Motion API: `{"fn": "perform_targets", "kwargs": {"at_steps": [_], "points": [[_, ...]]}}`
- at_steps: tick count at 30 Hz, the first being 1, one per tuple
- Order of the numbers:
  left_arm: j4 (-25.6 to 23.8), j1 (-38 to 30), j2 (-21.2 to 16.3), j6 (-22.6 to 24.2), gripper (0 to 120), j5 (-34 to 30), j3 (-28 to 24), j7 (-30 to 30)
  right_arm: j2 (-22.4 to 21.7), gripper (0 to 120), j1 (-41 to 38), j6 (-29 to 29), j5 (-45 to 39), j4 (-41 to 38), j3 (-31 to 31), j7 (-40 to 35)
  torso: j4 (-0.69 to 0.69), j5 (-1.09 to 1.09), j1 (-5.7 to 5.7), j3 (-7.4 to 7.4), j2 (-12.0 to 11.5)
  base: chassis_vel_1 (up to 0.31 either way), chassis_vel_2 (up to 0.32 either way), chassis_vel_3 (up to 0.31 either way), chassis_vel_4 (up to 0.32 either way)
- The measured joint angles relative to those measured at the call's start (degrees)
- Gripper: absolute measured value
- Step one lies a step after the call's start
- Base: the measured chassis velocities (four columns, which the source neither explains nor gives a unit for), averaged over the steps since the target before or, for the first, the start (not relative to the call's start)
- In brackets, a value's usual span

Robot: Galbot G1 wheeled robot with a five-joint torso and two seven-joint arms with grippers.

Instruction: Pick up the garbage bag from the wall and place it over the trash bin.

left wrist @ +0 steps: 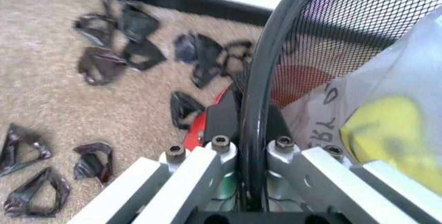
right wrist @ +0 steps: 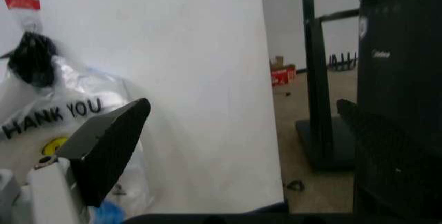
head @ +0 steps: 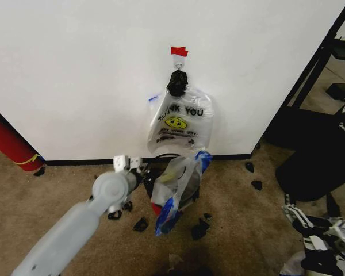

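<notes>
Across bin rim [left wrist: 250, 105] (wrist view): left tool [left wrist: 252, 118].

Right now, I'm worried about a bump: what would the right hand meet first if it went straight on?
Most likely the bare wall, beside the THANK YOU bag. The open right hand has nothing showing between it and the wall, though depth is unclear.

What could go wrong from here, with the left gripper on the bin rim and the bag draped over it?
1. The left gripper straddles the trash bin rim, one finger either side; pulling could tip the light bin.
2. The garbage bag hangs bunched over one side, not spread around the rim, so it may slide off.
3. Black scraps litter the carpet beside the bin and could snag the bag.
</notes>
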State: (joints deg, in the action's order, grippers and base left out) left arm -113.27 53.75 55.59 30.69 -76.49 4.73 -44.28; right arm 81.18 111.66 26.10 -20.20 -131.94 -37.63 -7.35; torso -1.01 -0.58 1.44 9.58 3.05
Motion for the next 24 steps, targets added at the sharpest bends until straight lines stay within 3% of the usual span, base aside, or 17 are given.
{"fn": "perform_targets", "kwargs": {"at_steps": [7, 20, 24], "points": [[-0.44, 6.15, 4.99, -7.92, 0, 8.24, 1.22, 1.72, -1.12, 100, -1.95, -4.53, 5.96, -0.51, 3.51, -3.58, -0.02, 0.01, 0.00, 0.00, 0.00, 0.000, 0.000, 0.000, 0.000], [0.13, 8.59, 8.34, -6.24, 0, 12.18, 0.20, -1.37, -2.46, 100, -2.61, -7.98, 9.06, -1.15, 7.07, -6.50, -0.03, 0.01, 0.00, 0.00, 0.00, 0.000, 0.000, 0.000, 0.000], [1.83, 8.37, 8.42, -5.63, 4, 14.53, 0.32, 1.37, -2.73, 100, -2.95, -8.66, 9.61, -0.82, 7.57, -6.87, -0.03, 0.01, 0.00, 0.00, 0.00, 0.000, 0.000, 0.000, 0.000]]}}
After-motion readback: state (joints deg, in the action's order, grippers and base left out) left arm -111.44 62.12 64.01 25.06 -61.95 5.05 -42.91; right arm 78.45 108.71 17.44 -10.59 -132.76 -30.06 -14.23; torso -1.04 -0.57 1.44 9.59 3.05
